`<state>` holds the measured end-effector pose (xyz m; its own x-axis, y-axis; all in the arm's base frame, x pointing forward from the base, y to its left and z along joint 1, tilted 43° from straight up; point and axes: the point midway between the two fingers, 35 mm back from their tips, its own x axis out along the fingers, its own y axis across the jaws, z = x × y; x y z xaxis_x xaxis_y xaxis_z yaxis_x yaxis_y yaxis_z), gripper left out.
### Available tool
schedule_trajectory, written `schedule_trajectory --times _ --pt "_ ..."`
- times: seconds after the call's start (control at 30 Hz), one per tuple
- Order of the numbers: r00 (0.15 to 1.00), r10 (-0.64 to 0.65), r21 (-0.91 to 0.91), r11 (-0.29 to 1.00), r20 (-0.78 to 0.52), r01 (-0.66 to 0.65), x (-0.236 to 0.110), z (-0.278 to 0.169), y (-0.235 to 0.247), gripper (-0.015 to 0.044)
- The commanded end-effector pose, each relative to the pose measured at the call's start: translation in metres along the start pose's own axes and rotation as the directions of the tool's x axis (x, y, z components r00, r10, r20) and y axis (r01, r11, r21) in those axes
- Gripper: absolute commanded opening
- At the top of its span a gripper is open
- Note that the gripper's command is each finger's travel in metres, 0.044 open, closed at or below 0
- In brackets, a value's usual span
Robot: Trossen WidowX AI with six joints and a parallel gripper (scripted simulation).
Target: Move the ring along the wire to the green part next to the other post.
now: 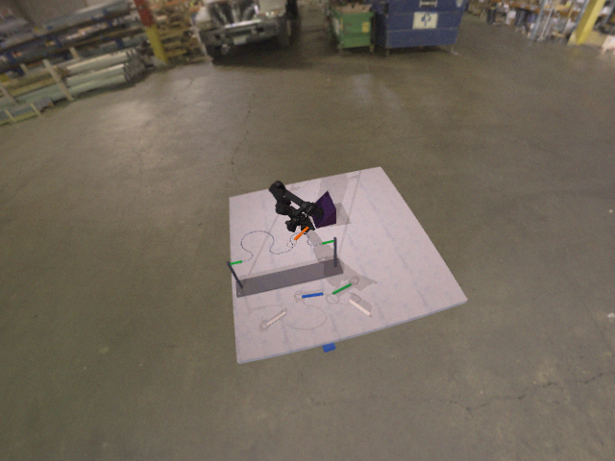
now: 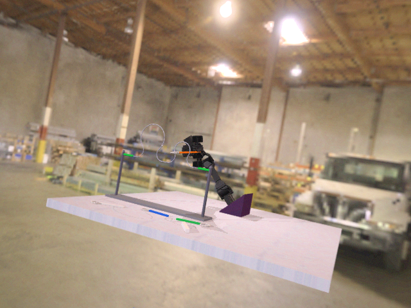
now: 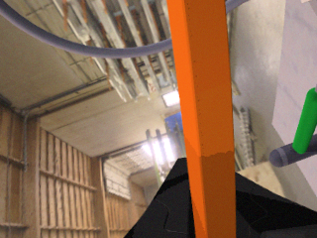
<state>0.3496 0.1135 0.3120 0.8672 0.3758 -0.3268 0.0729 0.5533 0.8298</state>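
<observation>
My gripper [image 1: 304,228] [image 2: 196,151] [image 3: 192,166] is shut on the orange handle [image 1: 301,233] [image 2: 188,151] [image 3: 201,93], held about level high above the table. The small ring [image 1: 291,242] [image 2: 173,152] at the handle's tip sits at a loop of the thin grey wire [image 1: 258,238] [image 2: 152,125] [image 3: 99,50], a short way from the right post [image 1: 334,253] [image 2: 206,194] [image 3: 287,157]. I cannot tell whether the ring touches the wire. The right green part [image 1: 328,242] [image 2: 203,169] [image 3: 305,122] lies below and beside the gripper. The left green part [image 1: 235,261] [image 2: 128,154] is by the far post [image 1: 234,275] [image 2: 119,174].
The posts stand on a grey base bar [image 1: 287,278] [image 2: 155,203]. A purple wedge [image 1: 325,210] [image 2: 239,205] sits by the arm's base. Loose rings with blue [image 1: 311,295] [image 2: 158,213], green [image 1: 341,288] [image 2: 187,221] and white [image 1: 358,306] [image 2: 184,226] handles lie in front.
</observation>
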Motion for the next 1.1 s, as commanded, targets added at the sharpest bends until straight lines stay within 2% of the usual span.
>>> schedule_trajectory --times 0.0,0.57,1.07 --pt "1.000 -0.007 -0.011 1.000 0.003 0.007 -0.001 0.001 0.003 -0.0150" --pt "0.990 -0.131 -0.236 0.962 0.047 0.138 0.000 0.003 -0.010 -0.0150" --pt "0.958 -0.255 -0.471 0.834 0.131 0.286 -0.002 0.010 -0.029 -0.0150"
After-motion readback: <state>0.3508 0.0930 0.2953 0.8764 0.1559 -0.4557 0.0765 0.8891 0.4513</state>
